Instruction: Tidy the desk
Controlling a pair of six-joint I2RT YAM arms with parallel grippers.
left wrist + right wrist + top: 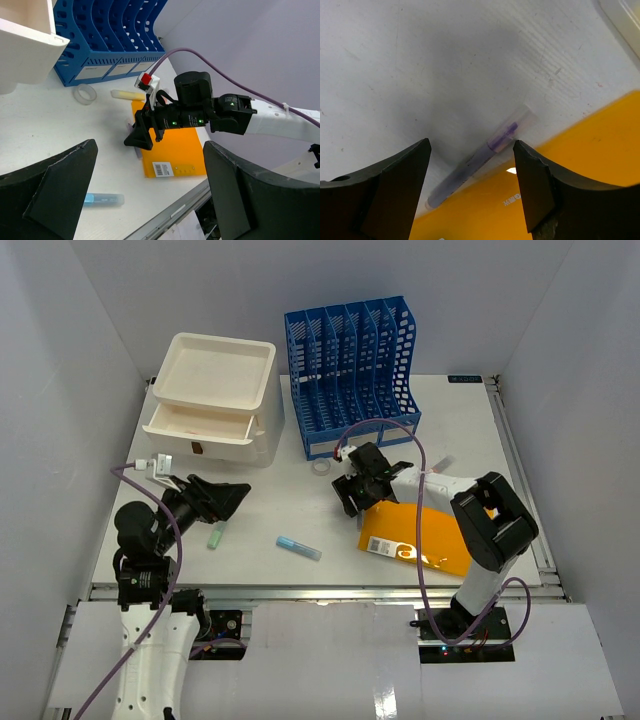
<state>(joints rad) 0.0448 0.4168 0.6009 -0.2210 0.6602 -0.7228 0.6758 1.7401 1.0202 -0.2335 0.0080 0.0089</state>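
Worktop (470, 430) under both my arms, cluttered.
Overhead: orange folder (420, 540), blue marker (298, 548). Left wrist: my left gripper (150, 147) gapes empty; tape roll (85, 94) shows. Right wrist alone: purple pen (475, 162) seen between my right gripper's (471, 145) parted jaws.

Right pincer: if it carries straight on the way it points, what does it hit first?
The right pincer would probably meet the purple pen first, lying on the desk at the orange folder edge.
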